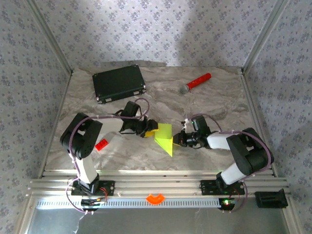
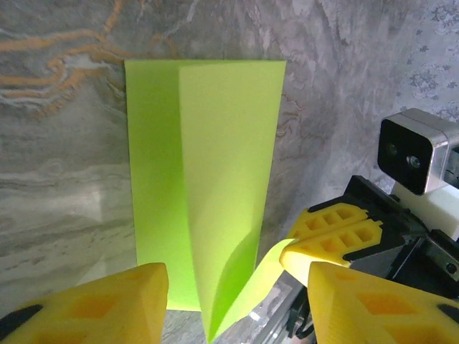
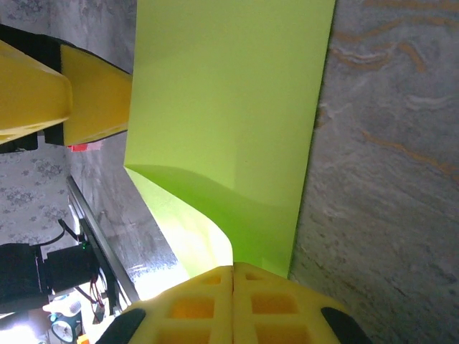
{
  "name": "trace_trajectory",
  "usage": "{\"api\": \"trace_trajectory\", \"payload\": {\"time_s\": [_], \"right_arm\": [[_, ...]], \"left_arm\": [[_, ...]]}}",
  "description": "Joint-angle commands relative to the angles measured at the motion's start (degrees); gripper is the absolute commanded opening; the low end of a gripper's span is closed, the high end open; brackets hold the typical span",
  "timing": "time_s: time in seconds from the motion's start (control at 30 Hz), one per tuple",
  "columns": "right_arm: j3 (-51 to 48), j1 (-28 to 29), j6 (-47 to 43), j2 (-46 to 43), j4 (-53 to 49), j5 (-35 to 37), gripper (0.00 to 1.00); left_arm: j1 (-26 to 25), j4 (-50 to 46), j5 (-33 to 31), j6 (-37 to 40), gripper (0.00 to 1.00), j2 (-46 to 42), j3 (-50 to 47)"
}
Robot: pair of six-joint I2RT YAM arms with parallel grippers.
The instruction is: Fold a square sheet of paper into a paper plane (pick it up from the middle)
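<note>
Top view, sheet: the square sheet of paper [image 1: 165,138] lies on the tabletop [image 1: 219,97], on the arm-base side of the black case [image 1: 119,83]. It reads as a narrow wedge, not a flat square.
Top view, claws: the left claw [image 1: 148,129] and right claw [image 1: 176,140] meet the sheet from opposite sides, both on the arm-base side of the black case.
Top view, bystanders: the microphone [image 1: 196,82] lies level with the black case and the red block [image 1: 102,144] nearer the bases; both are apart from the sheet.
Left wrist view, fold: one panel is turned over lengthwise onto the rest. Its far end lies flat while the near end lifts off the tabletop in a loose curl.
Left wrist view, left claw: released. The jaws stand wide, with the sheet's raised near tip between them and neither pad on it.
Left wrist view, right claw: its yellow tip holds the curled near corner of the sheet.
Right wrist view, right claw: clenched. Its jaws are pressed together with the sheet's near edge pinched in the seam.
Done, as judged: the sheet is picked up and a first lengthwise fold is laid, though its near end is not pressed flat.
Left, as judged: creasing this fold down, then the nose and wing folds; no pointed dart shape exists yet.
</note>
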Motion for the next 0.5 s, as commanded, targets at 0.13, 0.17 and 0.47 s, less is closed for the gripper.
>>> {"api": "trace_trajectory", "payload": {"time_s": [0.13,0.17,0.47], "right_arm": [[-1.4,-0.8,1.0,-0.9,2.3,-1.5,0.07],[-1.5,-0.8,1.1,-0.9,2.4,-1.5,0.07],[-2.6,-1.7,1.8,-0.7,4.2,-2.1,0.06]], "left_arm": [[-1.2,0.5,4.3,1.1,0.45,3.6,3.5],[-1.3,0.7,4.3,1.0,0.44,3.9,3.8],[-1.5,2.8,4.4,-0.3,0.44,4.3,3.8]]}}
